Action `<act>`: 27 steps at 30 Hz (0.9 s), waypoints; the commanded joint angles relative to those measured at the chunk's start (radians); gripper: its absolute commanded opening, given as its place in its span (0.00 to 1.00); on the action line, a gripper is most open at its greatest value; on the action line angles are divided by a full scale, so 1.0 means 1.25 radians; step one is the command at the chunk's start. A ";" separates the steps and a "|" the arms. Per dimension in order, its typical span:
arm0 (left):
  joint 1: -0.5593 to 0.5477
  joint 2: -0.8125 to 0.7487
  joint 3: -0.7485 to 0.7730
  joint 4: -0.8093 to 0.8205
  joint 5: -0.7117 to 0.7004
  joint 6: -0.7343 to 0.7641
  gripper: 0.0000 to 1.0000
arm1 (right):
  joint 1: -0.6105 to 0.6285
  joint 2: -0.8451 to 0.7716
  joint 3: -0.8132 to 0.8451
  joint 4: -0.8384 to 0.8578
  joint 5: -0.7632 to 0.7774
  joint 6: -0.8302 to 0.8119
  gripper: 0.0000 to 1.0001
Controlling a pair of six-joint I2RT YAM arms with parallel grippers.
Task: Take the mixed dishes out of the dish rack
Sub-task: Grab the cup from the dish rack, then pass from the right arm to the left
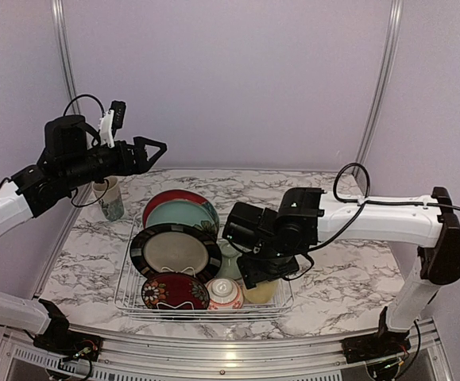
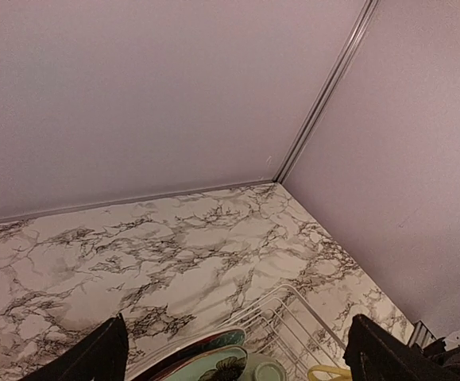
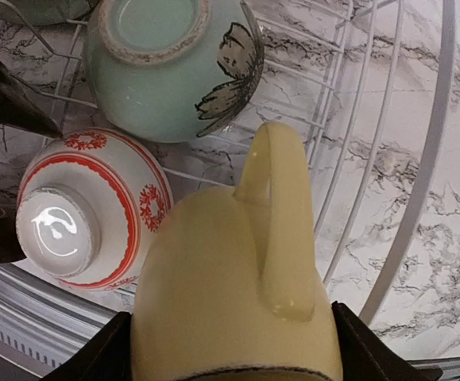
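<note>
The dish rack (image 1: 281,305) stands mid-table and holds a red plate (image 1: 166,200), a teal-floral plate (image 1: 183,216), a black-rimmed cream plate (image 1: 174,252), a dark red floral plate (image 1: 174,290), a pale green bowl (image 3: 162,67), a red-striped white bowl (image 3: 86,210) and a yellow cup (image 3: 230,286). My right gripper (image 3: 230,345) reaches into the rack's near right corner, its fingers (image 3: 94,353) pressed on both sides of the yellow cup. The patterned tall cup (image 1: 110,198) stands on the table left of the rack. My left gripper (image 1: 154,151) is open and empty, high above the table's back left.
The marble table (image 1: 333,278) is walled at the back and both sides. The left wrist view shows the rack's far wires (image 2: 293,313), the plates' top edges (image 2: 214,357) and the back right corner. The right arm lies across the table's right half.
</note>
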 commanded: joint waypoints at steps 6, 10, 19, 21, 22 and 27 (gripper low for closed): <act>-0.003 -0.013 -0.006 0.015 -0.025 -0.028 0.99 | -0.031 -0.123 0.064 0.061 0.050 -0.114 0.01; -0.003 -0.012 -0.004 0.018 -0.030 -0.043 0.99 | -0.079 -0.184 0.038 0.106 0.041 -0.164 0.00; -0.003 0.007 -0.009 0.101 0.027 -0.127 0.99 | -0.315 -0.417 -0.168 0.526 -0.247 -0.316 0.00; -0.003 0.029 -0.003 0.135 0.088 -0.163 0.99 | -0.372 -0.445 -0.205 0.616 -0.329 -0.322 0.00; -0.004 0.042 -0.001 0.160 0.123 -0.186 0.99 | -0.398 -0.450 -0.218 0.658 -0.365 -0.321 0.00; -0.021 0.110 -0.020 0.354 0.278 -0.334 0.98 | -0.489 -0.463 -0.298 0.934 -0.537 -0.244 0.00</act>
